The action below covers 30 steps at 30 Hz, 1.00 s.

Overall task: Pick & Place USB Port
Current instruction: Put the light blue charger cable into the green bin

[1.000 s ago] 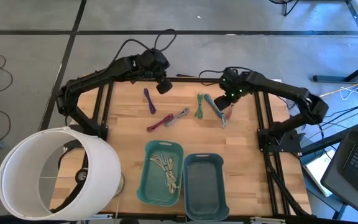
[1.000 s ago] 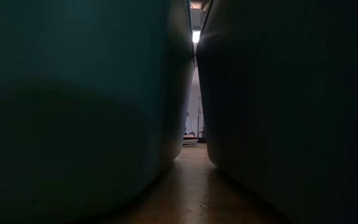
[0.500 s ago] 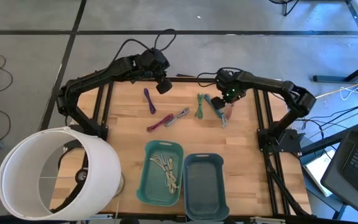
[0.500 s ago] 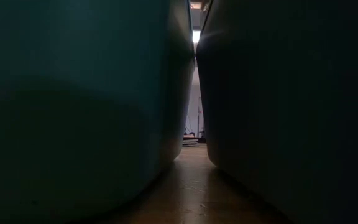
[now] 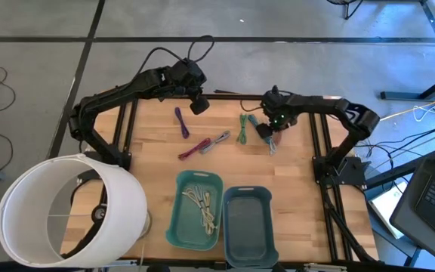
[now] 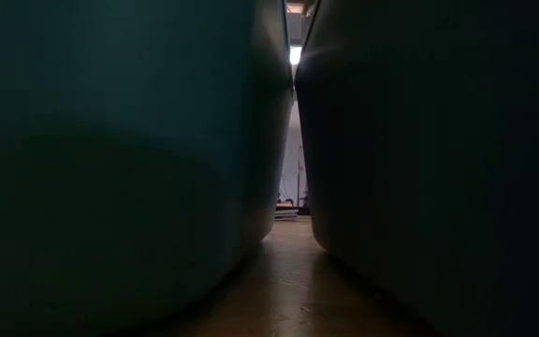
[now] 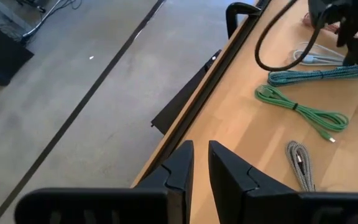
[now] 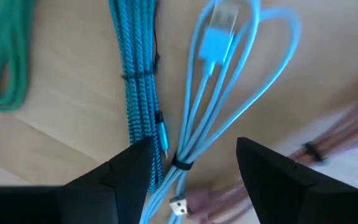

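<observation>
Several bundled USB cables lie on the wooden table: purple (image 5: 181, 122), pink-and-grey (image 5: 205, 144), green (image 5: 244, 128), teal braided (image 8: 140, 81) and light-blue (image 8: 194, 140). My right gripper (image 5: 266, 128) is open above the light-blue cable. In its wrist view its two fingers (image 8: 129, 177) stand on either side of that cable's tied middle (image 8: 180, 163), apart from it. My left gripper (image 5: 198, 105) is shut and empty at the table's far edge, with its fingertips (image 7: 199, 163) over that edge.
A teal bin (image 5: 180, 227) holding several cables and a blue bin (image 5: 229, 227) stand side by side at the table's near edge. Their walls (image 6: 110, 168) fill the low view. A large white drum-shaped shade (image 5: 66, 208) stands at the near left corner.
My right gripper has come down toward the table and a little nearer. It now stands over the light-blue and teal cables. The cables have kept still.
</observation>
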### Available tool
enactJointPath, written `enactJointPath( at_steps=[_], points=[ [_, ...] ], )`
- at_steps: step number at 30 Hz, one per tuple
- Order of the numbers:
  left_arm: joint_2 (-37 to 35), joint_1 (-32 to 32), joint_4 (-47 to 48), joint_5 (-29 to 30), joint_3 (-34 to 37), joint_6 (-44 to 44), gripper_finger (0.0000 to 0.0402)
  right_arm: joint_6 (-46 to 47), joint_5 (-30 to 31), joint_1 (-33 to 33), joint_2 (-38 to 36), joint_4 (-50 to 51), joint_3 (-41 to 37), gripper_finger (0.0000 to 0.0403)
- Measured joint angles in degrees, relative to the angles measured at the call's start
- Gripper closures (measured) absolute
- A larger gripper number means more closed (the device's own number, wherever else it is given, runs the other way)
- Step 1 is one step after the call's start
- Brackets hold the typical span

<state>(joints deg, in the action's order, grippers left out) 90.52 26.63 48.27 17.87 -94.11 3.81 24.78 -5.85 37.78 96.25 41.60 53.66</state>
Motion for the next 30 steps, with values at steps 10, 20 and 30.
enactJointPath(
  at_steps=[10,20,30],
  points=[
    [0.0,0.0,-0.02,0.01,0.0,0.0,0.0366,3.58,-1.32,0.02,-1.12,-7.71,-6.42,0.0172],
    [0.0,-0.02,0.0,0.0,0.0,0.42,0.0362,1.8,-0.78,0.31,-0.52,-9.99,-5.15,0.0332],
    [0.0,-0.07,0.02,-2.16,0.0,-0.96,0.0368,1.5,1.51,0.31,-0.77,-10.71,-5.17,0.0397]
  ],
)
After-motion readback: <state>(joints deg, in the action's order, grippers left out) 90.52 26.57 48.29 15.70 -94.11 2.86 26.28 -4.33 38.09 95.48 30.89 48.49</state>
